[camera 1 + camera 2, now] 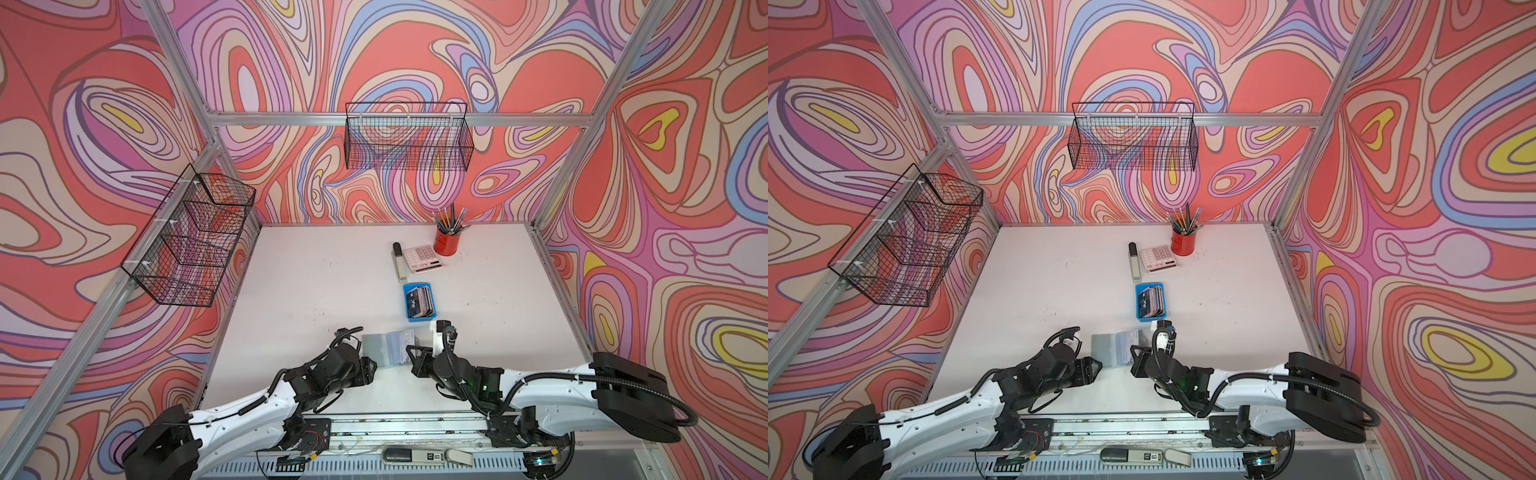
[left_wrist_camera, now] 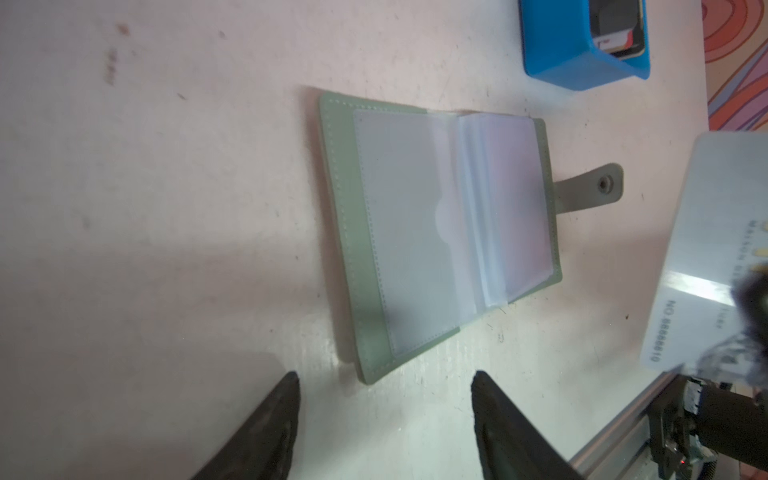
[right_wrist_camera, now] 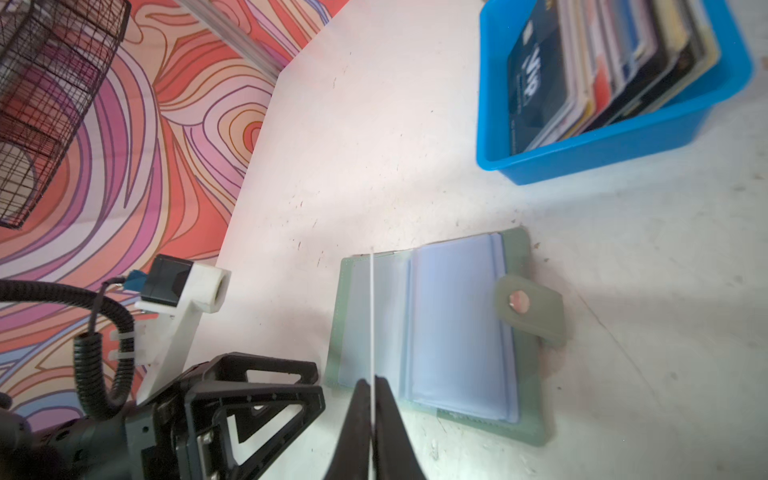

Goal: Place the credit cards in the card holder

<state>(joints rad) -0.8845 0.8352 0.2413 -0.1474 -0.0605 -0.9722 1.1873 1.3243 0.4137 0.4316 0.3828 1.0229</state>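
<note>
The sage-green card holder (image 1: 386, 348) (image 1: 1111, 350) lies open on the table, clear sleeves up and snap tab (image 2: 590, 189) spread out to one side. My right gripper (image 3: 372, 380) is shut on a pale grey credit card (image 2: 715, 249), seen edge-on as a thin white line (image 3: 372, 316) over the holder's (image 3: 453, 332) left sleeve page. My left gripper (image 2: 385, 376) stands open just short of the holder's (image 2: 436, 224) near corner, with nothing between its fingers. More credit cards (image 3: 602, 62) stand in a blue tray (image 1: 406, 291), the front one dark with "Vip" on it.
Behind the blue tray (image 1: 1139, 307) are a pink calculator (image 1: 423, 258), a stapler-like bar (image 1: 399, 262) and a red cup of pencils (image 1: 448, 241). Wire baskets hang on the back wall (image 1: 409, 137) and the left wall (image 1: 191, 241). Both arms lie close together at the table's front.
</note>
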